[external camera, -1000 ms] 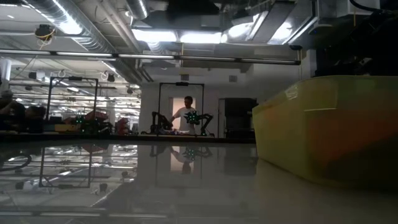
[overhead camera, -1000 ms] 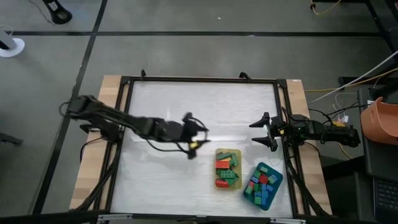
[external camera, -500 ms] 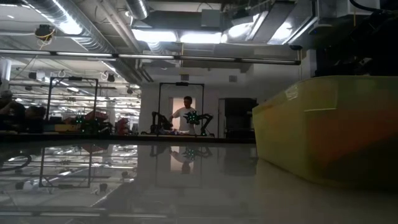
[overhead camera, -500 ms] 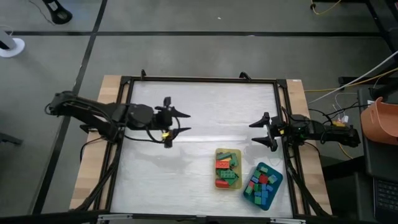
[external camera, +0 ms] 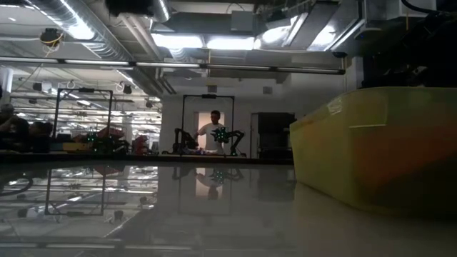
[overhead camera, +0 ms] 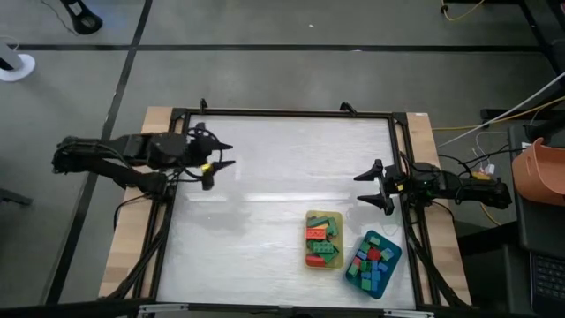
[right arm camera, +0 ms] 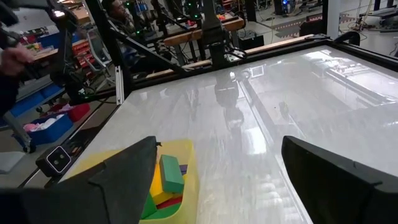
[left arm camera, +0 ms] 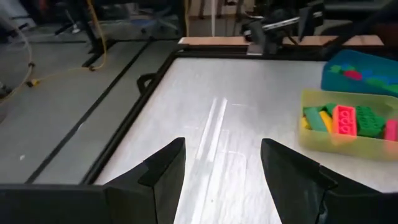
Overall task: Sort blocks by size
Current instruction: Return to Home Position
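Blocks (overhead camera: 320, 237) split between yellow tray (overhead camera: 308, 258) and teal tray (overhead camera: 387, 238) beside it, near right gripper (overhead camera: 364, 187). Right gripper at right table edge, fingers spread, empty. Left gripper (overhead camera: 222, 156) at left edge, likewise spread, empty.

Low view: the yellow translucent rectangular plastic tray (external camera: 371, 143) is cut off by the right edge; its contents show only as dim colour through the wall. Left wrist view: the teal rectangular plastic tray (left arm camera: 367, 59) runs past the right edge; the small plastic toy blocks (left arm camera: 351, 74) inside it are blurred.
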